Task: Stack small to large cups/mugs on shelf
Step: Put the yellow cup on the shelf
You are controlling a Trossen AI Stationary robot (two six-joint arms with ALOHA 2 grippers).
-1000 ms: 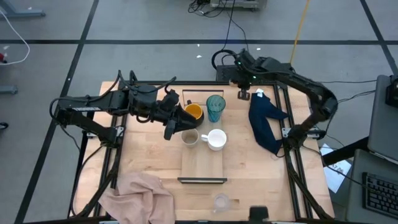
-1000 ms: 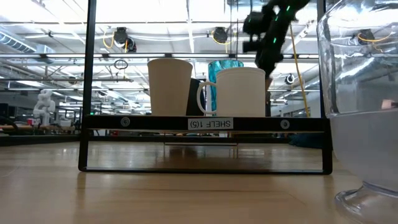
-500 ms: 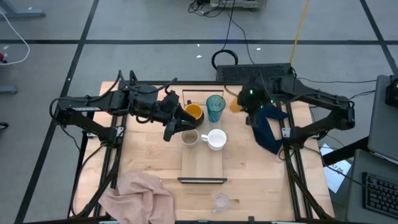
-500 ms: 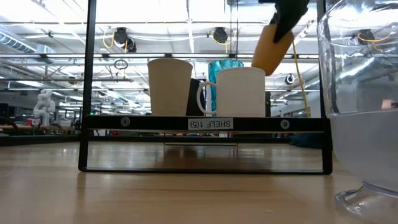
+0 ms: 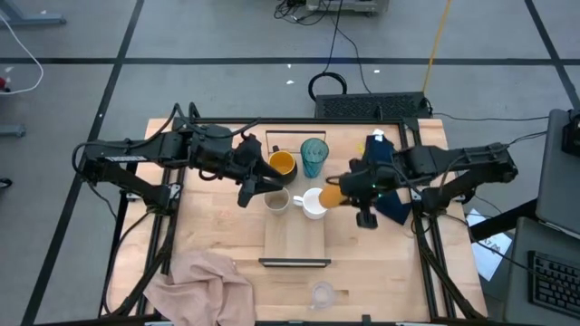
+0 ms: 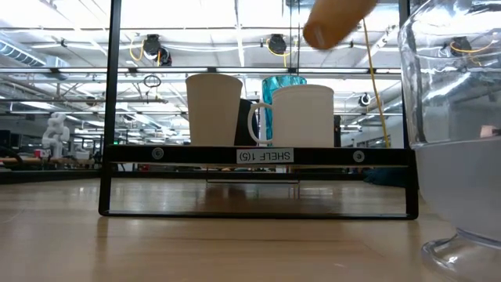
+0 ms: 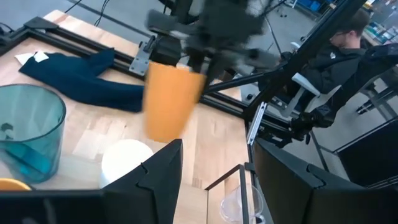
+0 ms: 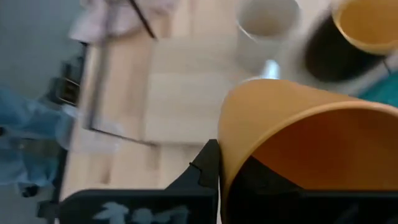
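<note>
Right gripper (image 5: 349,192) has travelled from the table's far edge, just right of the teal tumbler, where it stood a second ago, to a position just right of the white handled mug (image 5: 316,203). Its jaws are clamped on the small orange cup (image 5: 331,195), which was already lifted in the earliest frame. In the low view the orange cup (image 6: 337,21) hangs in the air above the mug (image 6: 301,116), tilted.

Left gripper (image 5: 250,187) has not moved over the same second. It hovers beside the beige cup (image 5: 276,200), at the left edge of the shelf (image 5: 294,237), with its fingers (image 7: 158,174) standing partly apart and nothing between them.

On the far part of the shelf stand, in two rows, the dark mug with orange-yellow inside (image 5: 282,164) and the teal tumbler (image 5: 314,156), then the beige cup and the white mug nearer the middle. The tiny clear glass (image 5: 322,294) stands on the tabletop beyond the shelf's near rail.

A dark blue cloth (image 5: 390,181) lies under the right arm, along the right frame rail. A pink cloth (image 5: 204,282) lies at the near left corner.

The near half of the shelf is bare wood. The white mug sits directly in the carried cup's path toward the shelf centre.
</note>
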